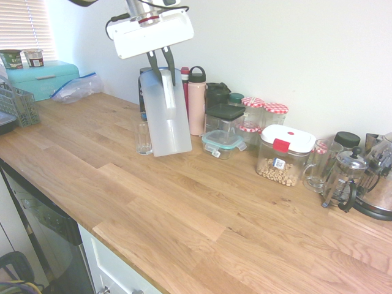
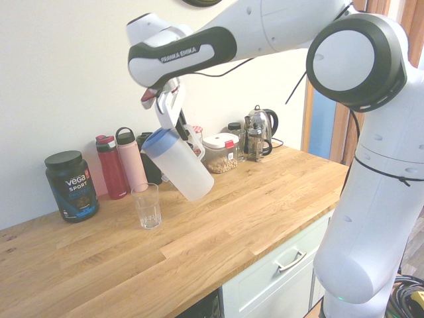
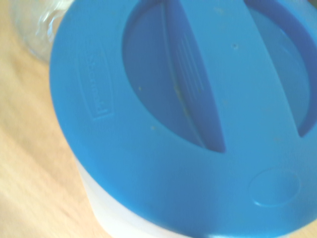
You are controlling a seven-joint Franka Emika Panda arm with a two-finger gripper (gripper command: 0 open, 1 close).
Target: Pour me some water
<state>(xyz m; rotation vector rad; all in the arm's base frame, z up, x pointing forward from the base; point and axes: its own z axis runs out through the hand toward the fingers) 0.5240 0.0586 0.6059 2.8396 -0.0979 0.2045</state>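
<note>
A tall translucent white jug with a blue lid hangs lifted off the counter. It is tilted, lid end leaning toward a clear drinking glass that stands upright on the wood just beside and below it. My gripper is shut on the jug's top, near the lid. The water is hidden behind the jug's cloudy wall; none shows flowing. In the wrist view the lid fills the picture, with the glass's rim in a corner.
Behind the jug stand a pink bottle, a red bottle and a black tub. Along the wall are food containers, a French press and a kettle. A dish rack sits far left.
</note>
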